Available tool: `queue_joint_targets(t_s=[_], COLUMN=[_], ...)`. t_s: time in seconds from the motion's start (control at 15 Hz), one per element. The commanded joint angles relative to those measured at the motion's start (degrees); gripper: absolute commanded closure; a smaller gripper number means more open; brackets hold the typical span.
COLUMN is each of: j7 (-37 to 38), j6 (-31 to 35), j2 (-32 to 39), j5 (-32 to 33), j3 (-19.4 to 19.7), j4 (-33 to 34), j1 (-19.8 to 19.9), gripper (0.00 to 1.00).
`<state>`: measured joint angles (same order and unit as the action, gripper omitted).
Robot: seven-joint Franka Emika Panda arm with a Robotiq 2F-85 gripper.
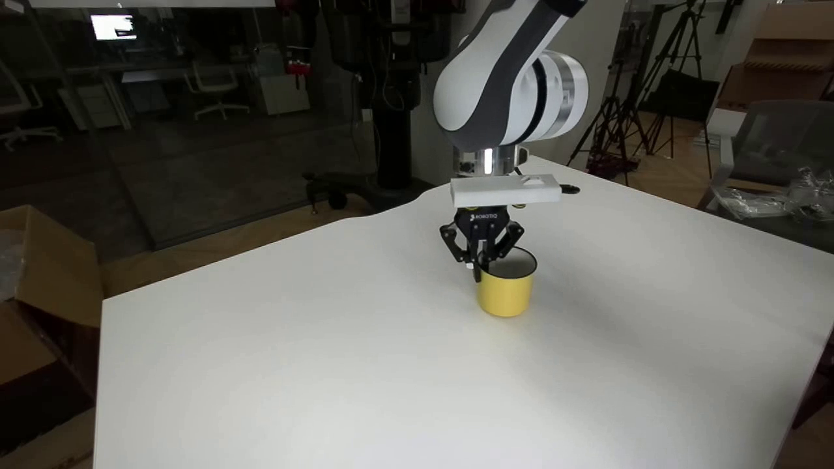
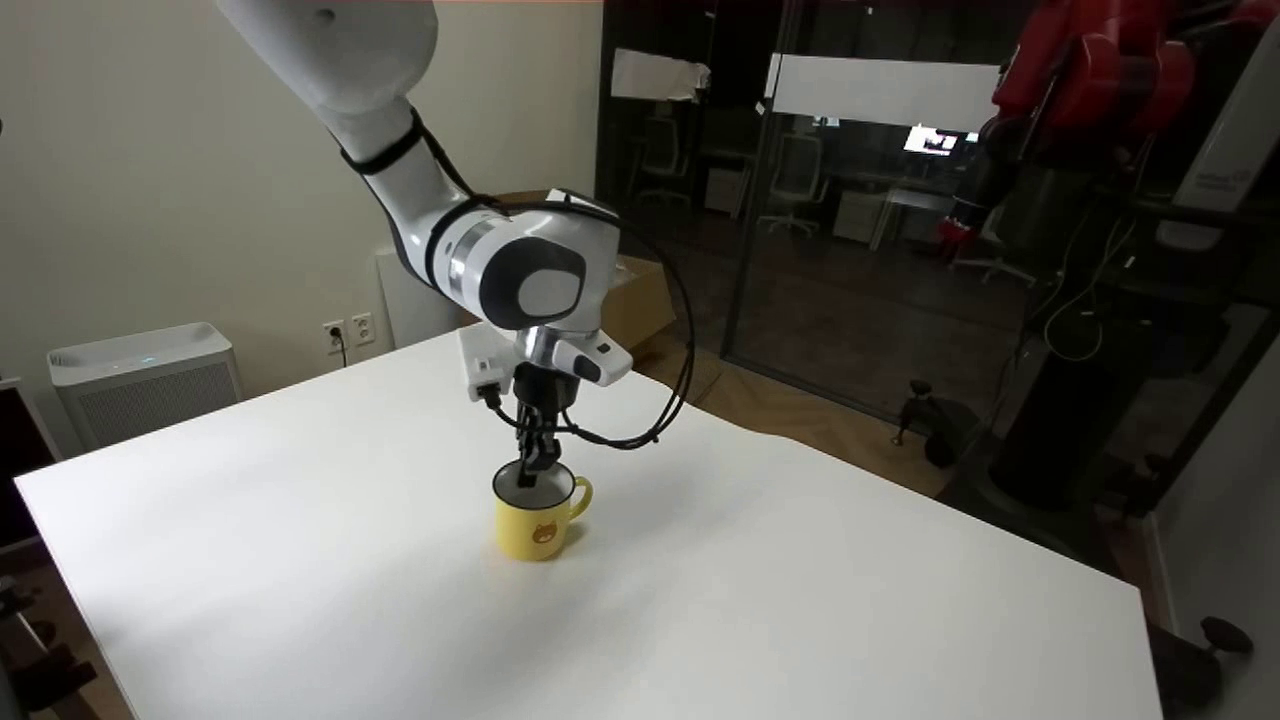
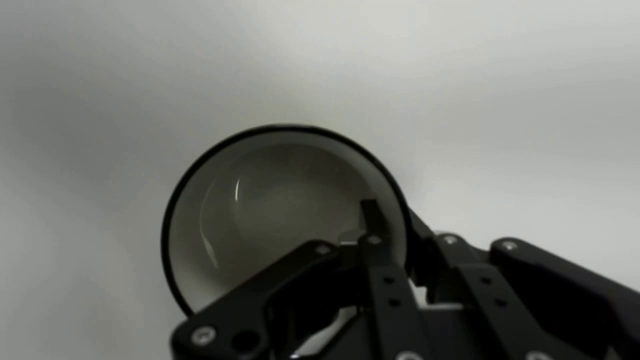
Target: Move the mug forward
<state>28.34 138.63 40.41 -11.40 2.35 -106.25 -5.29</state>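
1. Small squat yellow cylindrical mug [image 1: 505, 294] w/ dark rim & pale interior is upright, seemingly on the smooth white tabletop [image 1: 293, 378]; a slight lift can't be ruled out.
2. Black two-finger gripper [image 1: 481, 266] at the end of the white-and-grey jointed arm [image 1: 508, 85] points down & looks clenched on the mug's wall: in the wrist view 1 black finger [image 3: 374, 225] is inside the mug, the other just outside, rim btwn them.
3. Yellow loop handle [image 2: 588, 494] shows in an exterior view; grip is on the wall, not on it.
4. Step in hand, as judged: grasp looks made, fwd move prob. up next. How firm the pinch is, can't tell.
5. Next calls for: hold the pinch, lift a bit or slide low, go fwd, prob. away from the arm; no end spot is marked. Mug should be level, b/c a one-sided rim grip may let it tilt or swivel.
6. Then set base flat, release, & rise straight so the inside finger clears the rim before any sideways move.
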Motion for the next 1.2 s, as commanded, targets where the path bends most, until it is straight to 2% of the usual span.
queue_joint_targets(t_s=[0.0,0.47,0.73,0.8,0.93,1.13], j7=[10.4,24.4,21.8,20.5,18.8,16.9], j6=[3.8,17.3,22.3,23.1,24.8,27.3], j2=[-6.8,-10.3,-11.5,-11.7,-11.9,-12.9], j5=[-1.6,-3.0,-8.4,-10.2,-13.1,-16.2], j3=[2.8,5.3,0.9,-0.5,-2.6,-4.6], j4=[-11.7,-21.8,-24.2,-24.4,-25.1,-26.5], j1=[-4.0,-5.9,-1.5,-0.2,1.8,3.4], gripper=[0.97,0.97,0.97,0.64,0.58,0.37])
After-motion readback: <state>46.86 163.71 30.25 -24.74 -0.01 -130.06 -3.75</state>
